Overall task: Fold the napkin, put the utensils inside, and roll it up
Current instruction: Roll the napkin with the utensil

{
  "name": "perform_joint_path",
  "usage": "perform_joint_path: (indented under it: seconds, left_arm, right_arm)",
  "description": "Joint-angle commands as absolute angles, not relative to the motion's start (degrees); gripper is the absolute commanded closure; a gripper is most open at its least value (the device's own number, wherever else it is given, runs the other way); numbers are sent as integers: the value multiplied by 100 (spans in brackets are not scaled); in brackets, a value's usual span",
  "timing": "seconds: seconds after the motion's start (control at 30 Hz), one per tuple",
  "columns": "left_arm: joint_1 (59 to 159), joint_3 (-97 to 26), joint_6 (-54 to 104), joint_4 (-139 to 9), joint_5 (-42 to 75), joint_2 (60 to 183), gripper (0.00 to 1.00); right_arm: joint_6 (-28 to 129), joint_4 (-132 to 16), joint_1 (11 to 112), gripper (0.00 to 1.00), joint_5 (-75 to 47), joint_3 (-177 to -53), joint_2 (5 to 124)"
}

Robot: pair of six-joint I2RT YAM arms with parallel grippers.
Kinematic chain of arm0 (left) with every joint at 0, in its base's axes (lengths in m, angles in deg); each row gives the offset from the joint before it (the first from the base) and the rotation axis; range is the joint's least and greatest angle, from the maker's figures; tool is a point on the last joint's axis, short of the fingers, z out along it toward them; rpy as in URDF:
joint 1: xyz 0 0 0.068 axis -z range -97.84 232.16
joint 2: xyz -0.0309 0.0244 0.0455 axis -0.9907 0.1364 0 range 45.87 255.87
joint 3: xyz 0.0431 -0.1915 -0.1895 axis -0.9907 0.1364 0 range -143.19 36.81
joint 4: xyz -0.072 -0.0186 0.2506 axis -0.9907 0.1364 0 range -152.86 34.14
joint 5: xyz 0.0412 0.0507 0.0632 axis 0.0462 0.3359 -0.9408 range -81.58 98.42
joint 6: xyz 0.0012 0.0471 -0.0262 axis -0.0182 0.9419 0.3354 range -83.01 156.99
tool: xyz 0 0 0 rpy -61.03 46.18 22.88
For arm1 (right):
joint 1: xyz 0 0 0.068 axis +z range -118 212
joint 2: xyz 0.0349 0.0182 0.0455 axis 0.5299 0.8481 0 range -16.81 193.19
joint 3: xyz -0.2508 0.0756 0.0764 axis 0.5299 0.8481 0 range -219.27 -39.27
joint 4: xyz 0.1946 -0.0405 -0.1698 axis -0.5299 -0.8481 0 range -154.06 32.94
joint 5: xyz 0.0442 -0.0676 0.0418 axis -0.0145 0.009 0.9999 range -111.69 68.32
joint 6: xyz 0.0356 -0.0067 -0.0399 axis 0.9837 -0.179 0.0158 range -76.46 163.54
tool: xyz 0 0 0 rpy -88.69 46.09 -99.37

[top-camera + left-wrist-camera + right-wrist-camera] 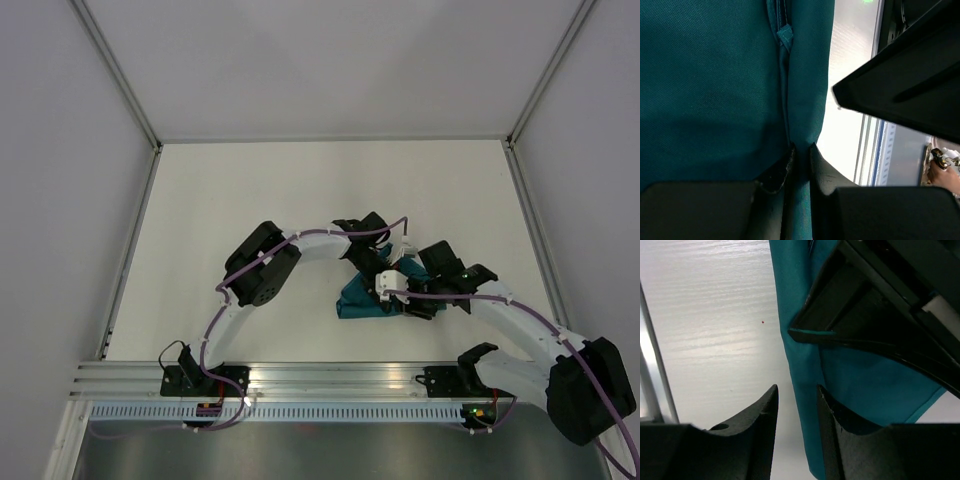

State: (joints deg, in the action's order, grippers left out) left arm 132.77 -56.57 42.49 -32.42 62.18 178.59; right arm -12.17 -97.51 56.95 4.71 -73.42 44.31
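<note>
The left gripper point(801, 155), reaching in from 12 o'clock, is pinching a napkin point(365, 298) fold tight, probably steadying it for folding, while the right gripper point(797, 395) at 3 o'clock is straddling the cloth's edge with jaws spread, the napkin lying bunched mid-table point(250, 190), no knife showing.

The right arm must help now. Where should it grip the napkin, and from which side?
Probably the napkin's straight free edge, from the bare table side: it runs into the gap of the open right gripper, while the left gripper pinches the same edge further along.
</note>
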Motion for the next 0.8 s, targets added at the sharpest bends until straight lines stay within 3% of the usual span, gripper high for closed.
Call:
perform_joint_path:
  seconds: [0.0, 0.77]
  left_arm:
    - [13173, -5521, 4182, -2753, 5202, 18377, 93]
    - [12892, -5890, 3831, -2533, 5246, 18711, 92]
  right_arm:
    - [-859, -8582, 6064, 57, -199, -6987, 4365]
    - [-753, -7807, 6672, 46, -402, -6538, 4488]
